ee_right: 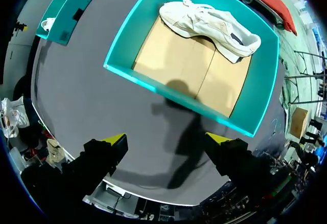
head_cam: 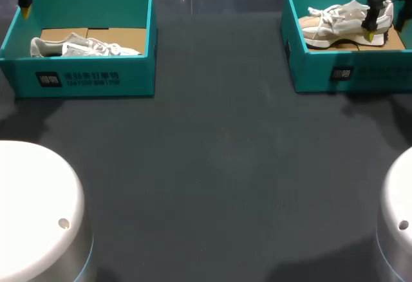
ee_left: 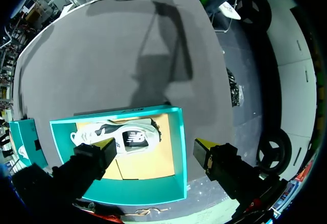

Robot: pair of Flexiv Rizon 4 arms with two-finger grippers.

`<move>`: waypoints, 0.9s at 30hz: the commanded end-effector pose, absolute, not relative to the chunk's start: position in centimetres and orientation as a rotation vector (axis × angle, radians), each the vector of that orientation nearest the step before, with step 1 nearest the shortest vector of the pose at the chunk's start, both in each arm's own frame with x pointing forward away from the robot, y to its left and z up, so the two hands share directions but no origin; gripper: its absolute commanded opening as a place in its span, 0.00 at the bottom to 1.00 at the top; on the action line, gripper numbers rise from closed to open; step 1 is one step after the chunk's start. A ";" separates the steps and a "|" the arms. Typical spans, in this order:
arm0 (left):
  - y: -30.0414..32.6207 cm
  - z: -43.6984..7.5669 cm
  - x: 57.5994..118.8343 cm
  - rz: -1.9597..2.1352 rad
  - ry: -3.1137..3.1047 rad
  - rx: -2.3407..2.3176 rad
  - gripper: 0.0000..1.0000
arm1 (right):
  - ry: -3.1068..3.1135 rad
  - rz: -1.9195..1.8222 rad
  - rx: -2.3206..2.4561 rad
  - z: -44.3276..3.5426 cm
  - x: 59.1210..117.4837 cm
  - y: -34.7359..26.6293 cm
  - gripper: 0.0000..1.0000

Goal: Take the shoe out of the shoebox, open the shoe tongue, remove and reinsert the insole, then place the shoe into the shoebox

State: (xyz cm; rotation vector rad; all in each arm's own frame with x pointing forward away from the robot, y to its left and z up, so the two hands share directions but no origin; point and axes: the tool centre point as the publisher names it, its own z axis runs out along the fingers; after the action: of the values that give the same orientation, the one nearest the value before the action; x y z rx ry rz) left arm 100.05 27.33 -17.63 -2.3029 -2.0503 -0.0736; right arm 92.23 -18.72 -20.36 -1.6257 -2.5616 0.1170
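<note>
Plainly, the left hand stands wide, its two yellow-tipped fingers far apart, holding nothing and touching nothing. The right hand is spread just as wide and also grips nothing.

The two teal boxes sit well apart at the far side of the dark counter, with a broad stretch of its surface between them and in front of them. The left shoebox is near the counter's left edge and the right shoebox is near its right edge. Both are open-topped with upright walls and a tan cardboard floor.

In the left wrist view the left hand hangs above its box. One finger is over the box's inside and the other is out past the box's side wall. The left shoe, white with grey, lies on the cardboard ahead of the hand, nearer the finger that is over the box. In the head view this shoe runs along the box's front wall.

In the right wrist view the right hand is over bare counter, and the near wall of its box lies ahead of the fingers. The right shoe, white, rests against the far wall, apart from the hand, with most of the cardboard floor between them.
</note>
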 end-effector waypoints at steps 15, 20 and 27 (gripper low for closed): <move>27.4 -17.6 100.1 -0.076 -2.049 -2.304 1.00 | -2.574 0.042 -1.661 -21.2 97.1 -27.5 1.00; 27.4 -17.6 100.1 -0.076 -2.049 -2.304 1.00 | -2.589 0.018 -1.659 -21.0 98.7 -27.4 1.00; 27.4 -17.6 100.1 -0.076 -2.049 -2.304 1.00 | -2.561 0.027 -1.704 -20.9 100.4 -26.8 1.00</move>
State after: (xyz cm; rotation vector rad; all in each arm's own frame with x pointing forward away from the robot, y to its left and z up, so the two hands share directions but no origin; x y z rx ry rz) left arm 100.06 27.33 -17.63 -2.3026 -2.0501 -0.0735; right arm 99.20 -27.07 -20.59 -1.7029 -2.5858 0.0015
